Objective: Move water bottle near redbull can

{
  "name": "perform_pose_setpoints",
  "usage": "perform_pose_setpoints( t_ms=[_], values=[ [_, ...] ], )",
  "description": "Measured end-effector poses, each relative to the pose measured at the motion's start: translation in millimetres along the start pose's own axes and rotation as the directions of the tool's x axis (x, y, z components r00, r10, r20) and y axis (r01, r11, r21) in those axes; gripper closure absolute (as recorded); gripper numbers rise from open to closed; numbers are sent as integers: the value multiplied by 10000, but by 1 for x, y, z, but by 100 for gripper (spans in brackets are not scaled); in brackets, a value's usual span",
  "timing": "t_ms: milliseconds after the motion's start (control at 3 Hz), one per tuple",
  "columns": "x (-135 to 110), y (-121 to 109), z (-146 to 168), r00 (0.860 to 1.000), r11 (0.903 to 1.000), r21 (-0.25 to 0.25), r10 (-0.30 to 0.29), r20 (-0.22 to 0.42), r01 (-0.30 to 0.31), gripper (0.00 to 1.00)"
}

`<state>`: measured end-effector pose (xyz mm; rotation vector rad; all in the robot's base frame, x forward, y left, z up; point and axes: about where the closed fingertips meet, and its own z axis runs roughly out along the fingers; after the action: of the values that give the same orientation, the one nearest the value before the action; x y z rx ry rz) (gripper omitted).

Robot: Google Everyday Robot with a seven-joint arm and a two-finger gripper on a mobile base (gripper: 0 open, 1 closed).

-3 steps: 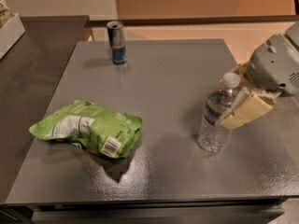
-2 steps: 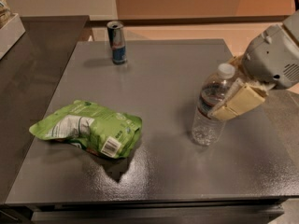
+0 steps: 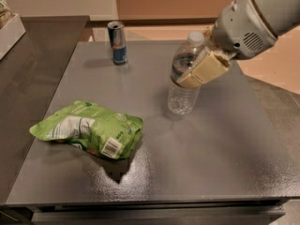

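Note:
The water bottle, clear ribbed plastic with a white cap and a dark label band, is upright over the middle right of the grey table. My gripper comes in from the upper right and is shut on the bottle's upper half, its cream finger across the label. The bottle's base is at or just above the tabletop; I cannot tell which. The redbull can, blue and silver, stands upright near the table's far edge, left of the bottle and well apart from it.
A crumpled green snack bag lies at the front left of the table. A white box sits on a darker counter at the far left. The table's right edge drops to a grey speckled floor.
My gripper has carried the water bottle to the left and away from the near edge, closer to the redbull can. The can and the green bag have not moved.

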<state>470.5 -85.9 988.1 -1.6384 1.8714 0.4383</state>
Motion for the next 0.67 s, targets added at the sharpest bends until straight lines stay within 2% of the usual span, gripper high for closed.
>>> perform_pose_setpoints(
  t_ms=[667],
  values=[
    [-43,-71,39,9977,9938,879,683,27,-682,100]
  ],
)
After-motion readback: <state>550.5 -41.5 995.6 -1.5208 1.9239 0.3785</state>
